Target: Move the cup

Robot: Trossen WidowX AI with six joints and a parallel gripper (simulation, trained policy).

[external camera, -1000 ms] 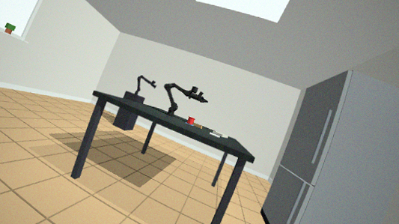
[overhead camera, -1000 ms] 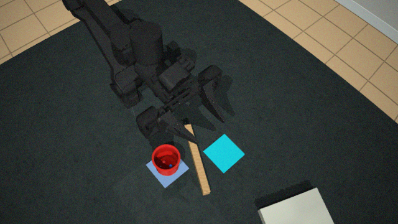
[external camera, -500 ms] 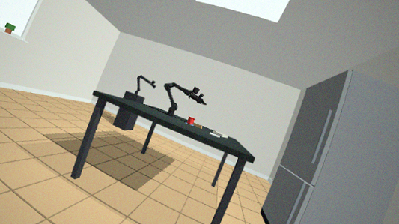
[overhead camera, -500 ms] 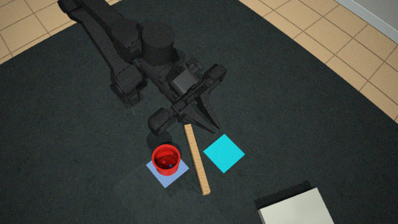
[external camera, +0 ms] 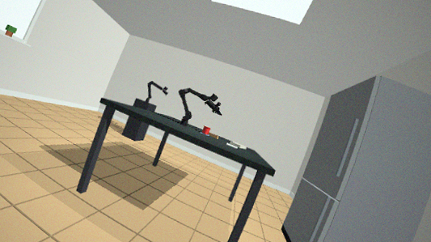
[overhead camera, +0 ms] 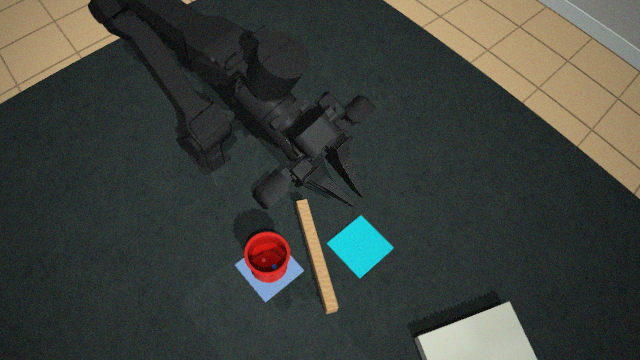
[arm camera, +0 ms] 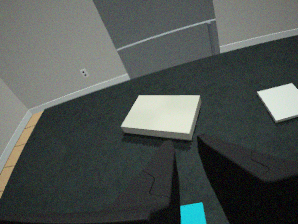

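The red cup (overhead camera: 269,274) (external camera: 206,130) stands upright on the blue pad (overhead camera: 266,295), with a few small marbles visible inside. The other pad, cyan (overhead camera: 360,247) (arm camera: 193,214), is bare. My gripper (overhead camera: 357,200) (external camera: 221,114) (arm camera: 185,145) is almost fully closed, with a narrow gap between the fingertips and nothing in it. It hangs above the table, in the top view just beyond the cyan pad's upper corner and up and to the right of the cup, apart from it. The cup is not in the wrist view.
A wooden bar (overhead camera: 317,257) (external camera: 214,135) lies between the two pads. A cream block (overhead camera: 475,330) (arm camera: 162,114) lies past the cyan pad, and a white flat slab (arm camera: 281,102) lies to its right in the wrist view. A second arm (external camera: 150,91) stands on a pedestal behind the table.
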